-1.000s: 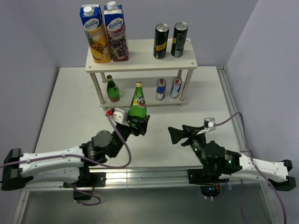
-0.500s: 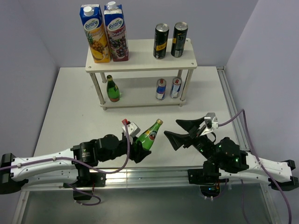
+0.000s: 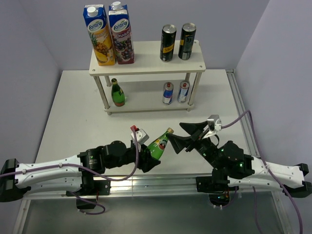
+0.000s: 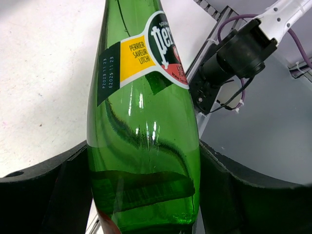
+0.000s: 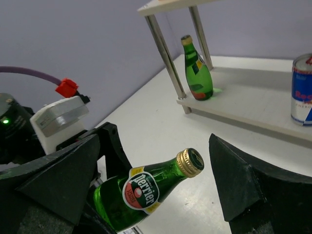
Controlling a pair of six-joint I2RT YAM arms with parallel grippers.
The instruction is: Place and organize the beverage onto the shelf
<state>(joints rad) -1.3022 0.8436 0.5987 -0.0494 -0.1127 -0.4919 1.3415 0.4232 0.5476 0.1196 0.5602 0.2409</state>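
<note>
My left gripper (image 3: 149, 157) is shut on the lower body of a green glass bottle (image 3: 159, 145), which leans with its gold cap up and to the right. The left wrist view shows the bottle (image 4: 146, 122) wedged between both black fingers (image 4: 44, 195). My right gripper (image 3: 183, 137) is open, its fingers still just short of the cap. In the right wrist view the bottle (image 5: 146, 187) points between those spread fingers (image 5: 239, 180). The white shelf (image 3: 146, 65) holds a second green bottle (image 3: 117, 93), two silver-blue cans (image 3: 167, 93) and two dark cans (image 3: 168, 43).
Two tall juice cartons (image 3: 108, 35) stand on the shelf's top board at the left. Thin shelf legs (image 5: 165, 53) rise beside the lower-tier bottle (image 5: 197, 73). A metal rail (image 3: 146, 185) runs along the table's near edge, by both arm bases.
The left arm has drawn the bottle back from the shelf front and tipped it from upright to a lean. The right gripper has come left until its open fingers are near the cap.
</note>
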